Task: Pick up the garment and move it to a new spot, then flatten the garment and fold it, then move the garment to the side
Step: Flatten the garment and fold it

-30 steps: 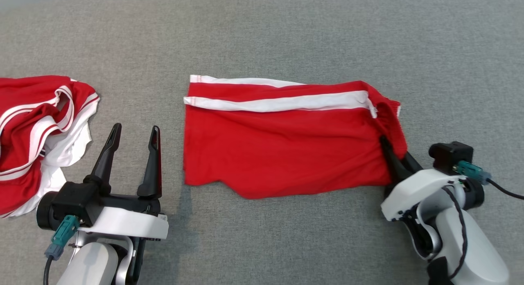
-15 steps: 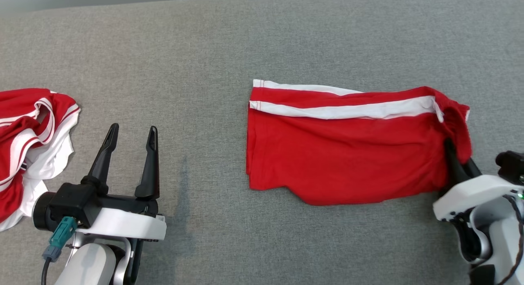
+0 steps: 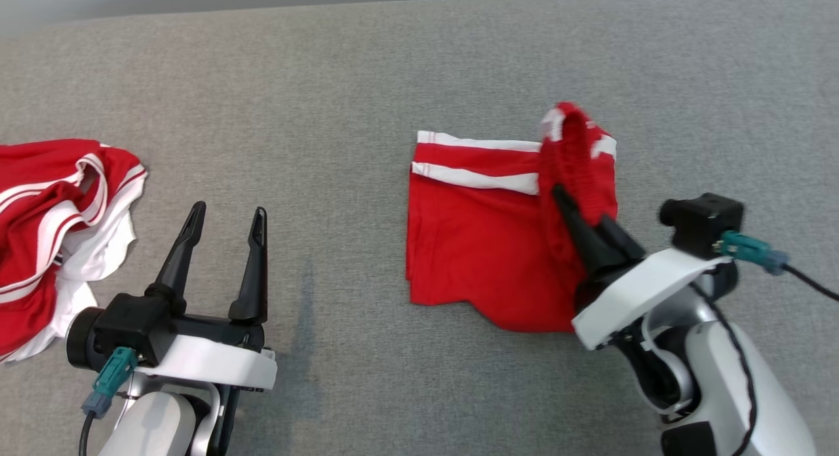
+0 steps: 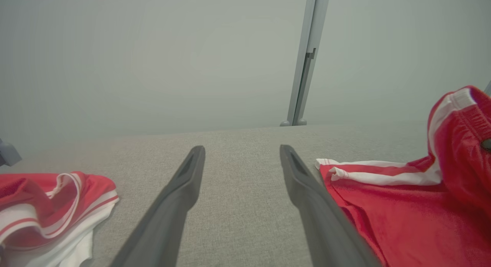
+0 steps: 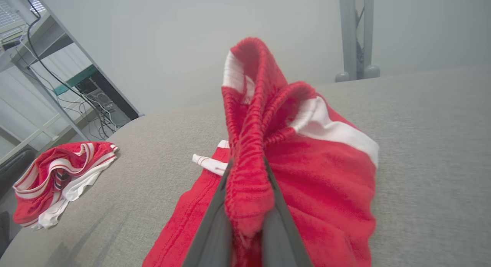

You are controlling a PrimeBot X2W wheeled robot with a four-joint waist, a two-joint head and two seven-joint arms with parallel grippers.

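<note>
The red shorts [image 3: 472,246] lie on the grey table [image 3: 328,82], a little toward 3 o'clock from the middle of the head view. Most of them are flat. The end at 3 o'clock is lifted up and bent over toward 9 o'clock.

The right gripper [image 3: 580,210] comes in from 4 o'clock. Its two dark fingers are squeezed together on the waistband [image 5: 249,144], with the bunched red edge pinched between them. The left gripper [image 3: 229,210] sits at 8 o'clock. Its fingers are spread wide with nothing in them, and it is well apart from the shorts.

The shorts look soft, thin and light. They droop and crease where they are lifted, so they will not hold a shape alone. The waistband is thick, stretchy and full of little ridges, so I think it is the best place to hold. It gives the fingers something fat to bite. The thin flat part would likely slip or pull into a point. To fold neatly, the open leg end [image 3: 419,181] at 9 o'clock may need holding too, or it could slide along.

The white stripes [image 3: 482,179] are smooth bands with stitched edges. The table has a rough woven cover, so I think the cloth will drag on it a bit and not glide.

A messy pile of red and white clothes [image 3: 59,207] sits at 9 o'clock, all crumpled.
</note>
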